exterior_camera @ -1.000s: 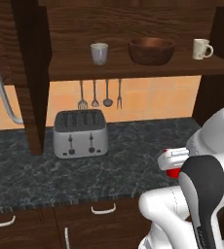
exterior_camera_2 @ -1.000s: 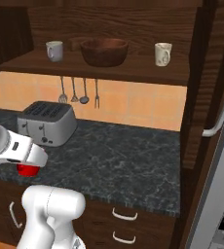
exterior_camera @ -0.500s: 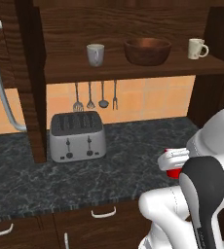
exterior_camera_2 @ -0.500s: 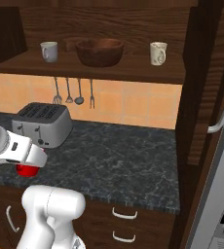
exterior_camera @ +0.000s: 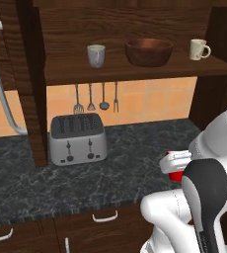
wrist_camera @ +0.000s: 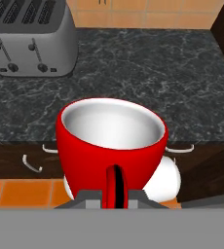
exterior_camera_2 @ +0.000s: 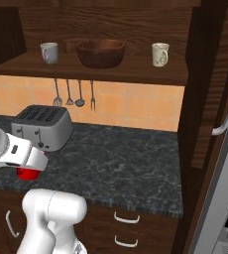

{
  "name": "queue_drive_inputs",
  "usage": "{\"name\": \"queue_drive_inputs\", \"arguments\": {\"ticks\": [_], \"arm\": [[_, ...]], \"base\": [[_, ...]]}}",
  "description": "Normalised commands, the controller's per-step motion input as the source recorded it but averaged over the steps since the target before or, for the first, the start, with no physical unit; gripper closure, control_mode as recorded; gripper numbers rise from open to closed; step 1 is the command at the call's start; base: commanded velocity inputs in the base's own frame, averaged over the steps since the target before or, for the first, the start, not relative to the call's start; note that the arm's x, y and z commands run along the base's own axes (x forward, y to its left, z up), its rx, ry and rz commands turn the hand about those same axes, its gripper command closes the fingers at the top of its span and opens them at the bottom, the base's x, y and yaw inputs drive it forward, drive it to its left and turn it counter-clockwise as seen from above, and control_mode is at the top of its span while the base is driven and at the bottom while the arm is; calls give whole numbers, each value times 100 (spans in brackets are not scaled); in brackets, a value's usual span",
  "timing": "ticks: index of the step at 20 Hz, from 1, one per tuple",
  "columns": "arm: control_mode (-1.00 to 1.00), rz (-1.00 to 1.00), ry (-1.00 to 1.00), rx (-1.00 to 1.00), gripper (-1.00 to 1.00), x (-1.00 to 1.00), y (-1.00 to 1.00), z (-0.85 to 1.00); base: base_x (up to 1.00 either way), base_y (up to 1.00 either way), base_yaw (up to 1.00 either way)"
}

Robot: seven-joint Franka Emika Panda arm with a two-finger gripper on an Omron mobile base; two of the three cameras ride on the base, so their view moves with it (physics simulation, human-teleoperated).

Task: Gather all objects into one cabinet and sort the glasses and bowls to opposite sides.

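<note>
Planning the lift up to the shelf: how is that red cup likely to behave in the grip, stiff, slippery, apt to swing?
The red cup looks rigid and glossy, so probably stiff but slippery. The end effector seems to pinch only its thin handle, so it may pivot during fast swings. It appears empty, likely light.
</note>
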Motion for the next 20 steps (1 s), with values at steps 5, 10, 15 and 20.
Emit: {"name": "queue_drive_inputs", "arguments": {"ticks": [5, 10, 15, 20], "arm": [[100, 0, 0, 0, 100, 0, 0, 0], [100, 0, 0, 0, 100, 0, 0, 0], [-100, 4, -4, -2, 100, 7, 0, 34], [-100, 10, -10, -8, 100, 3, 0, 63]], "base": [[73, -41, 1], [45, -9, 2], [4, 0, 2], [0, 0, 0]]}}
